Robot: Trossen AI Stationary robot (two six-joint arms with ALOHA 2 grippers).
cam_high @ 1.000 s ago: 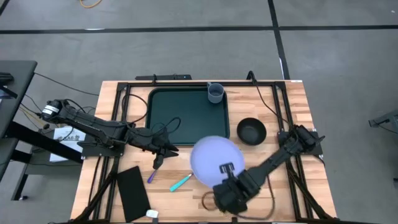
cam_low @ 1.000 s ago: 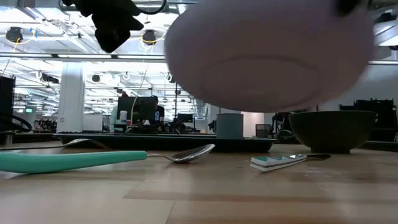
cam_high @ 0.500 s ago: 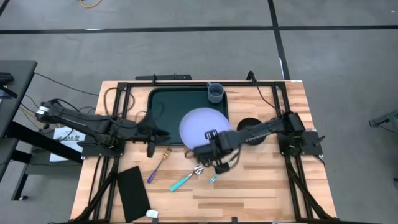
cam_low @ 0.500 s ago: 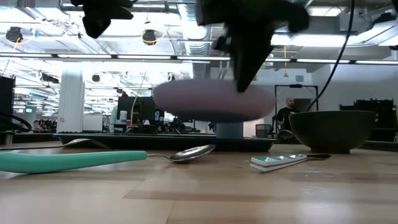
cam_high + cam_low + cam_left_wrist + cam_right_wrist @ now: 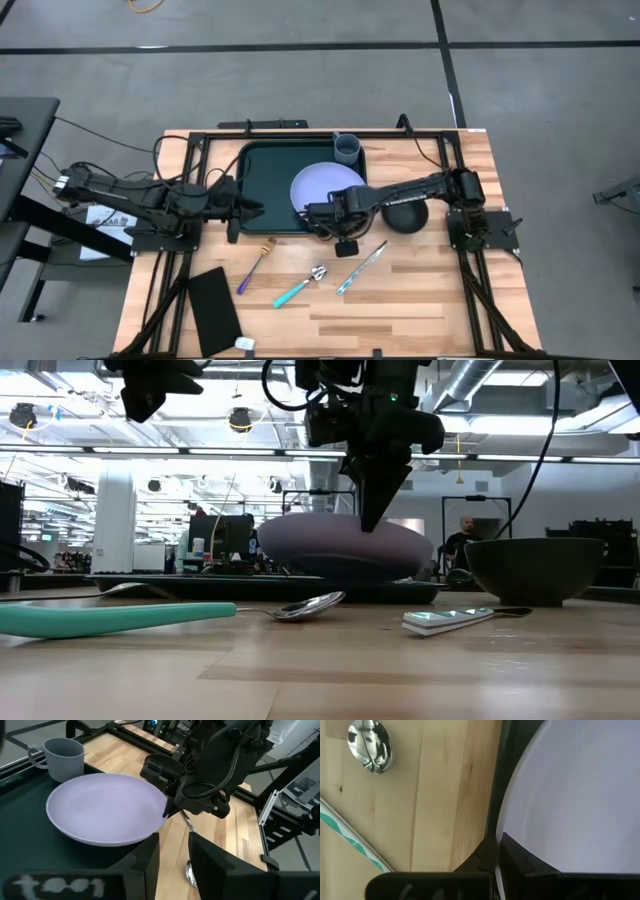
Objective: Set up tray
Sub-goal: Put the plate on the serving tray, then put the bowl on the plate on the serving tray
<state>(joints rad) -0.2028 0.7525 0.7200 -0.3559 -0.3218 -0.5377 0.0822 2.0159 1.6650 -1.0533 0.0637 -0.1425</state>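
The dark green tray (image 5: 270, 180) lies at the table's far middle. A lavender plate (image 5: 327, 188) sits low in its right half, and a grey cup (image 5: 346, 150) stands in its far right corner. My right gripper (image 5: 318, 214) is shut on the plate's near rim. My left gripper (image 5: 258, 210) hangs open over the tray's near left rim, touching nothing; its wrist view shows the plate (image 5: 107, 807) ahead. A purple-handled fork (image 5: 255, 262), a teal spoon (image 5: 298, 287) and a knife (image 5: 362, 267) lie on the wood. My right gripper (image 5: 497, 845) pinches the plate's near rim (image 5: 516, 827) between its two fingers. It comes from above, pointing down (image 5: 370, 520). The plate is about level and low in the tray; whether its underside rests on the tray floor I cannot tell.
A dark bowl (image 5: 408, 214) stands right of the tray, partly under my right arm. A flat black rectangle (image 5: 214, 310) lies at the near left corner. Black frame rails (image 5: 195, 165) run along the table's sides. Bare wood spreads toward the near right.
My right gripper has carried the plate from above the table's near edge toward the far edge and left, then down into the tray's right half. My left gripper has drawn back toward the table's left and far edge, away from the fork on the wood.
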